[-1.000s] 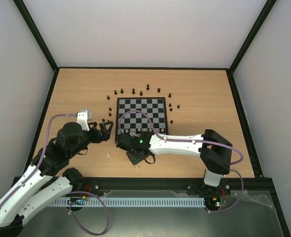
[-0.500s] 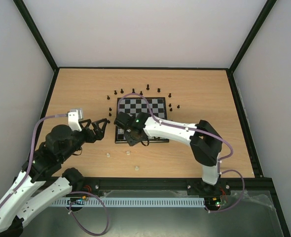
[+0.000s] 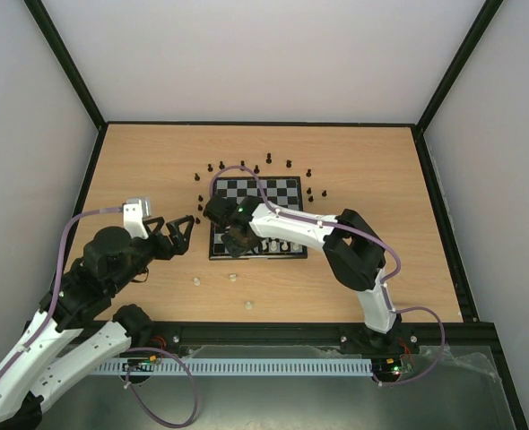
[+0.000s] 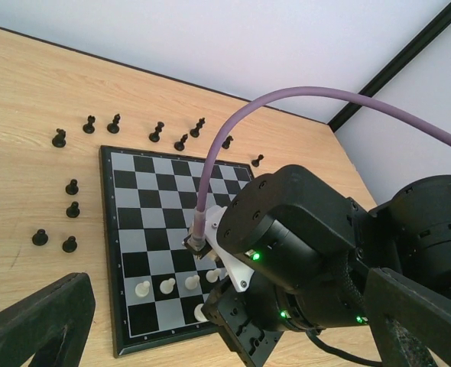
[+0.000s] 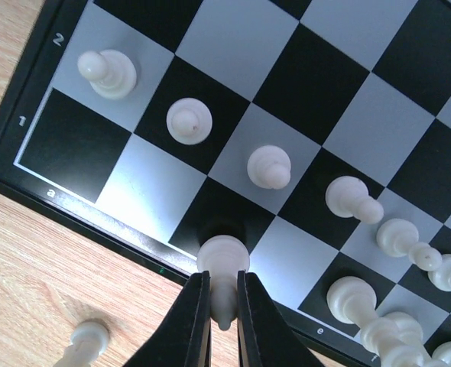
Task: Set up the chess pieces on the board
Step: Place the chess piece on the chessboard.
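Observation:
The board (image 3: 282, 193) lies mid-table, with a row of cream-white pawns (image 3: 278, 240) along its near side. My right gripper (image 3: 237, 239) is over the board's near-left corner. In the right wrist view it (image 5: 223, 279) is shut on a white piece (image 5: 223, 260), which stands on a dark first-row square of the board (image 5: 325, 99). Its base touches or nearly touches the square. Black pieces (image 3: 244, 166) ring the board's far, left and right sides on the wood. My left gripper (image 3: 182, 231) is open and empty, just left of the board. In the left wrist view (image 4: 229, 283) it faces the right wrist.
Three loose white pieces lie on the wood in front of the board (image 3: 195, 280), (image 3: 232, 277), (image 3: 247, 305); one shows in the right wrist view (image 5: 84, 340). Black pieces (image 4: 70, 245) stand left of the board (image 4: 134, 191). The right arm's purple cable (image 3: 247, 175) arcs over the board.
My right gripper has moved from the table in front of the board up to the board's near-left corner, carrying the white piece. My left arm drew back leftward, then stayed still.

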Robot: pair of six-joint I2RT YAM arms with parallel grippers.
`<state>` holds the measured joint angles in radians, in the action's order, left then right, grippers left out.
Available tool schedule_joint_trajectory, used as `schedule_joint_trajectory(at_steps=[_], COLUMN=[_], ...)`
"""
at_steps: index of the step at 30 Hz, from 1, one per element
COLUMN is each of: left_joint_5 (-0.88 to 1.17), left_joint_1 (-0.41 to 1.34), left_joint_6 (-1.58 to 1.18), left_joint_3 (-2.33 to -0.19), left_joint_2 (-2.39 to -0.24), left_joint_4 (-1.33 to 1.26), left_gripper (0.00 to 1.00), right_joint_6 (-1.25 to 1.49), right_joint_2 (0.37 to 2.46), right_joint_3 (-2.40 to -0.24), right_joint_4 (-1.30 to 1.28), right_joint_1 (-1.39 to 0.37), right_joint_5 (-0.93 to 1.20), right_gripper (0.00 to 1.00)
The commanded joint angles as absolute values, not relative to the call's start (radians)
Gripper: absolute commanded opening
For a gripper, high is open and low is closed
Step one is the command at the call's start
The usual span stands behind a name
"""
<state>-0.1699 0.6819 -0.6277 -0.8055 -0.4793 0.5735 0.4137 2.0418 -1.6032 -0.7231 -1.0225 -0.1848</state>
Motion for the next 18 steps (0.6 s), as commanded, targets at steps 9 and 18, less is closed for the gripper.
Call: schedule_joint_trajectory(at_steps=[9, 18], left_joint_5=[-0.190, -0.190], left_joint_1=[0.677, 0.676], left_joint_6=[-0.613, -0.613], left_joint_3=[-0.824, -0.820], left_joint_2=[-0.462, -0.469], left_joint_4=[0.589, 0.585], left_gripper=[0.99, 0.99], right_joint_6=[0.388, 0.382], right_joint_2=[2.066, 2.069], right_joint_3=[-1.634, -1.626], right_joint_4=[-0.772, -0.757], right_joint_1=[-1.002, -0.997], right_joint_5=[-0.163, -0.155], right_gripper=[0.07, 0.07])
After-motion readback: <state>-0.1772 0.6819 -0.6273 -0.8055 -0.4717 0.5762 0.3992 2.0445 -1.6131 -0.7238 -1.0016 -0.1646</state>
